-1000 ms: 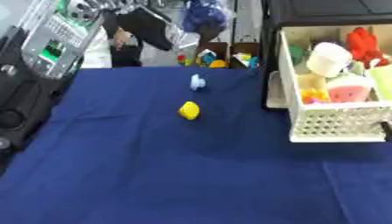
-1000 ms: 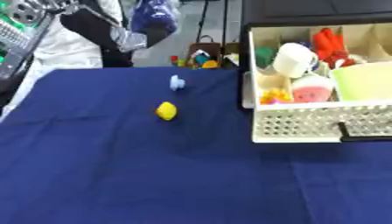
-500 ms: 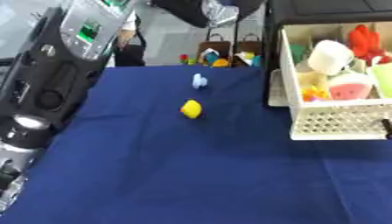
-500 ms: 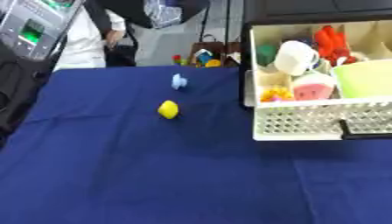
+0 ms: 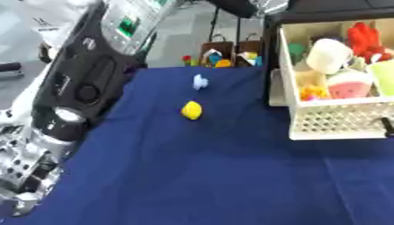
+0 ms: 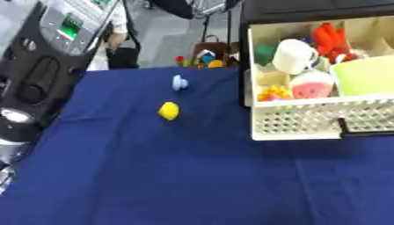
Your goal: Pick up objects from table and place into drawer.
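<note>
A small yellow rounded object (image 5: pixel 191 110) lies on the blue tablecloth (image 5: pixel 215 176), left of centre. A smaller pale blue object (image 5: pixel 200 81) sits just beyond it, near the far edge. The white perforated drawer (image 6: pixel 308 123) stands pulled out at the right, black handle (image 6: pixel 366 125) on its front. It holds a white cup (image 6: pixel 292 56), a red toy (image 6: pixel 332 37), a watermelon-slice piece (image 6: pixel 311 84) and a light green block (image 6: pixel 368 75). My left arm (image 5: pixel 85 83) hangs down the left edge, its silver hand (image 5: pixel 23 173) high above the table's left side, well apart from both objects.
Behind the far table edge stand small colourful items (image 5: pixel 223 59) and dark stands on a grey floor. A black cabinet (image 6: pixel 315 9) rises above the drawer. Bare blue cloth fills the front half of the table.
My left arm has moved sideways and slightly up and now runs along the table's left edge. The two objects and the drawer have not moved.
</note>
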Controlling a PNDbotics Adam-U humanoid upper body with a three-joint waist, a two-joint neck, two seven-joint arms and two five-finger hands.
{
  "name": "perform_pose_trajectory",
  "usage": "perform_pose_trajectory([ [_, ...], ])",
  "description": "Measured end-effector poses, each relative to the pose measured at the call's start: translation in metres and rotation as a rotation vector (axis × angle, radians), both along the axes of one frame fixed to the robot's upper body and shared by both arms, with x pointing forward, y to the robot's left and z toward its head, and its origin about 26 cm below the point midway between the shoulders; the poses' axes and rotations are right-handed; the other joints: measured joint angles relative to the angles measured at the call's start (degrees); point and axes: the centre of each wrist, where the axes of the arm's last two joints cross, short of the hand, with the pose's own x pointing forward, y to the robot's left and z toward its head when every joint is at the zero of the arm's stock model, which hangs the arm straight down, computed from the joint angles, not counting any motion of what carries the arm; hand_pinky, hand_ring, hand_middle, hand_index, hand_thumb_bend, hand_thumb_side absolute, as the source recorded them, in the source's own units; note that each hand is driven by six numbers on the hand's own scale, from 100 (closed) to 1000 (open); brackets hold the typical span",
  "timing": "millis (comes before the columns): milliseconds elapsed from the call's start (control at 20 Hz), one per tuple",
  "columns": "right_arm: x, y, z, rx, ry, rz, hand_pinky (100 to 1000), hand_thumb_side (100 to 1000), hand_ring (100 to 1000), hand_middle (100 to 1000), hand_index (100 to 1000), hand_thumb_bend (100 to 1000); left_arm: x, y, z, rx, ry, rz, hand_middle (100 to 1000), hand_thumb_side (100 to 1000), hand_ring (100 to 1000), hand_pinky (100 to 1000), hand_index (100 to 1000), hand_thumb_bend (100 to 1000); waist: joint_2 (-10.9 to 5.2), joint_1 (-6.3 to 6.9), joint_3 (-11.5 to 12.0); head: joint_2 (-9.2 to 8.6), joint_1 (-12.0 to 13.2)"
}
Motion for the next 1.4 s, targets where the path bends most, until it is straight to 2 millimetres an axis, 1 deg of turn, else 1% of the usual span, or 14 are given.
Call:
perform_pose_trajectory([
  [150, 0.0, 0.0, 0.001, 0.002, -0.004, 0.001, 727, 1000, 774, 678, 794, 100, 0.007, -0.01, -0.004, -0.011, 0.008, -0.003, 316, 486, 472, 349, 391, 236, 0.23, 0.32, -0.61, -0.02, 0.73],
  [250, 0.0, 0.0, 0.001, 0.006, -0.004, 0.001, 727, 1000, 774, 678, 794, 100, 0.012, -0.016, -0.01, -0.013, 0.019, -0.002, 344, 488, 484, 361, 426, 246, 0.31, 0.41, -0.79, -0.02, 0.94],
  [300, 0.0, 0.0, 0.001, 0.008, -0.004, 0.001, 727, 1000, 774, 678, 794, 100, 0.015, -0.019, -0.013, -0.01, 0.025, -0.002, 344, 488, 484, 361, 426, 246, 0.33, 0.45, -0.85, -0.02, 1.0],
  [350, 0.0, 0.001, 0.001, 0.009, -0.005, 0.001, 727, 1000, 774, 678, 794, 100, 0.017, -0.021, -0.016, -0.007, 0.029, -0.002, 377, 489, 497, 385, 459, 257, 0.37, 0.56, -0.9, -0.02, 1.02],
  [450, 0.0, 0.001, 0.002, 0.011, -0.009, 0.002, 728, 1000, 774, 677, 794, 100, 0.021, -0.024, -0.021, 0.003, 0.038, 0.0, 435, 501, 518, 400, 536, 304, 0.57, 0.84, -1.12, -0.02, 1.02],
  [550, 0.0, 0.001, 0.003, 0.013, -0.01, 0.003, 728, 1000, 775, 677, 794, 100, 0.025, -0.026, -0.027, 0.011, 0.054, 0.0, 468, 513, 527, 401, 574, 338, 0.67, 1.0, -1.18, -0.02, 0.98],
  [650, 0.0, 0.001, 0.003, 0.015, -0.011, 0.003, 728, 1000, 775, 677, 794, 100, 0.028, -0.027, -0.032, 0.01, 0.067, -0.003, 519, 525, 548, 404, 639, 377, 0.73, 1.06, -1.27, -0.02, 0.96],
  [750, 0.0, 0.001, 0.003, 0.016, -0.011, 0.003, 728, 1000, 775, 676, 794, 100, 0.03, -0.029, -0.036, 0.006, 0.075, -0.012, 594, 553, 584, 409, 714, 464, 0.94, 1.07, -1.46, -0.02, 0.96],
  [800, 0.0, 0.001, 0.003, 0.016, -0.011, 0.003, 728, 1000, 775, 676, 794, 100, 0.031, -0.029, -0.037, 0.004, 0.078, -0.015, 643, 570, 608, 421, 765, 517, 1.02, 1.12, -1.48, -0.02, 0.96],
  [850, 0.0, 0.001, 0.003, 0.016, -0.012, 0.003, 729, 1000, 775, 676, 794, 100, 0.032, -0.028, -0.038, 0.001, 0.082, -0.018, 672, 577, 619, 431, 796, 538, 1.04, 1.18, -1.5, -0.02, 0.96],
  [950, 0.0, 0.001, 0.003, 0.018, -0.011, 0.003, 729, 1000, 775, 676, 794, 100, 0.035, -0.028, -0.041, 0.001, 0.088, -0.022, 764, 607, 680, 486, 902, 622, 1.08, 1.28, -1.55, -0.02, 0.95],
  [1050, 0.0, 0.002, 0.003, 0.02, -0.012, 0.003, 729, 1000, 775, 676, 794, 100, 0.037, -0.027, -0.045, 0.005, 0.096, -0.023, 772, 608, 687, 499, 919, 628, 1.18, 1.37, -1.61, -0.02, 0.95],
  [1200, 0.0, 0.002, 0.003, 0.022, -0.013, 0.003, 729, 1000, 775, 676, 794, 100, 0.04, -0.027, -0.049, 0.008, 0.103, -0.021, 772, 609, 687, 499, 919, 628, 1.24, 1.37, -1.74, -0.02, 0.9],
  [1400, 0.0, 0.002, 0.003, 0.024, -0.013, 0.003, 729, 1000, 775, 675, 794, 100, 0.042, -0.024, -0.054, -0.005, 0.109, -0.013, 741, 592, 677, 483, 895, 585, 1.26, 1.37, -1.62, -0.01, 0.7],
])
